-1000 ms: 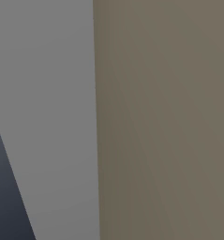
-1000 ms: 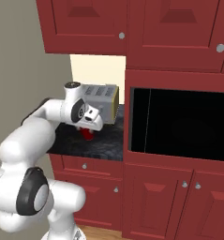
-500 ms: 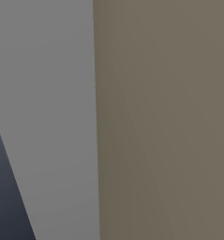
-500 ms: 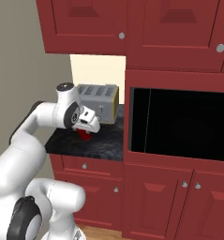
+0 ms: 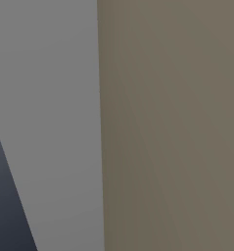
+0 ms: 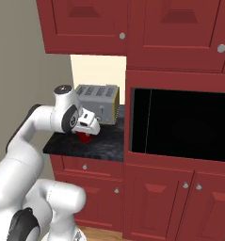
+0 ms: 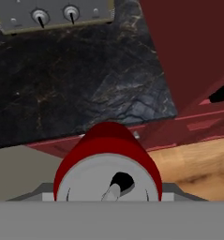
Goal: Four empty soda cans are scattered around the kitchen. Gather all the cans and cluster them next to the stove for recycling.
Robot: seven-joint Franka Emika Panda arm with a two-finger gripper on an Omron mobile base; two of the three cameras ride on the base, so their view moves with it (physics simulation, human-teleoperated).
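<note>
Nearest the hand camera, the red soda can (image 7: 107,168) sits clamped in the claw (image 6: 87,133), silver top and tab toward the lens, so its long axis runs along the claw's own line of sight. In the right base view the can (image 6: 86,138) hangs just below the hand, at the front edge of the countertop (image 6: 102,143); whether it touches the surface or is lifted clear cannot be told. Beyond it the black marbled countertop spreads to a silver four-slot toaster (image 6: 97,103) standing against the back wall, its knobs (image 7: 55,15) facing the claw. Dark red cabinets (image 6: 147,28) close the surface above, with drawers below. A black glass-door oven (image 6: 180,124) stands at its right end. Judged from this, the can must be carried away from this corner toward the stove.
</note>
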